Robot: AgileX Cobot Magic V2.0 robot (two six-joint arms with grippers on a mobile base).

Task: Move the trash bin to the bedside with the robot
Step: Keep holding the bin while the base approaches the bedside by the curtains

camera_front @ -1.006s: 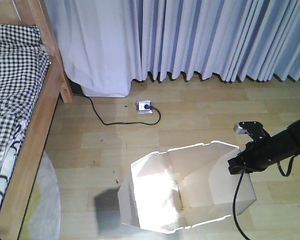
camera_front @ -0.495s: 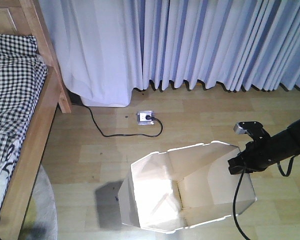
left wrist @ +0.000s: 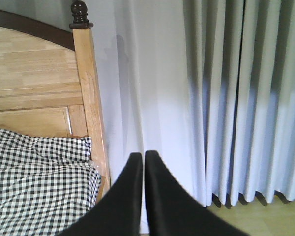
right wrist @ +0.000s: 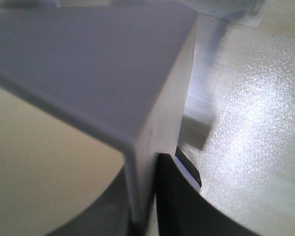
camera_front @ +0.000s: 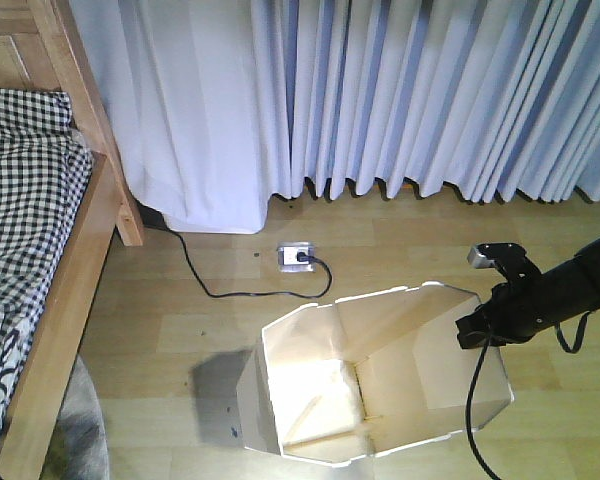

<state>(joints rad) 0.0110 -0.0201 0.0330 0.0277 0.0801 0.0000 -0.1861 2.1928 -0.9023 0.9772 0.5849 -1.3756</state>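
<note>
1. Exterior front-facing view: one run of pale blue-white pleated curtain point(camera_front: 430, 90) fills the whole back, its hem reaching the floor. The left wrist view shows the same curtain point(left wrist: 226, 98).
2. One light wood-plank floor point(camera_front: 400, 240) lies under everything.
3. One bed point(camera_front: 55, 330) stands along the left edge. It has a light brown wooden frame and black-and-white small-check gingham bedding point(camera_front: 20, 200). The left wrist view shows its panelled headboard point(left wrist: 34, 88) and a post with a dark knob.
4. One white thin-walled plastic trash bin point(camera_front: 430, 360), rectangular with cut corners and cream inside, stands on the floor. It is right of the bed and well apart from the frame, with its mouth open upward.
5. One grey rug point(camera_front: 80, 430) shows at the lower left, beside the bed frame.
6. The slim black right gripper point(camera_front: 472, 332) reaches in from the right. In the right wrist view its jaws are clamped on the bin's right wall point(right wrist: 88, 64) at the rim, one inside and one outside. One black cable point(camera_front: 472, 410) hangs from it.
7. The black left gripper point(left wrist: 142, 162) points at the curtain beside the bedpost, its jaws pressed together on nothing.
8. One small grey socket block point(camera_front: 298, 257) lies on the floor between curtain and bin, with one black plug in it. Any marking is too small to read.
9. One black cord point(camera_front: 220, 290) runs from it toward the bed's corner.
</note>
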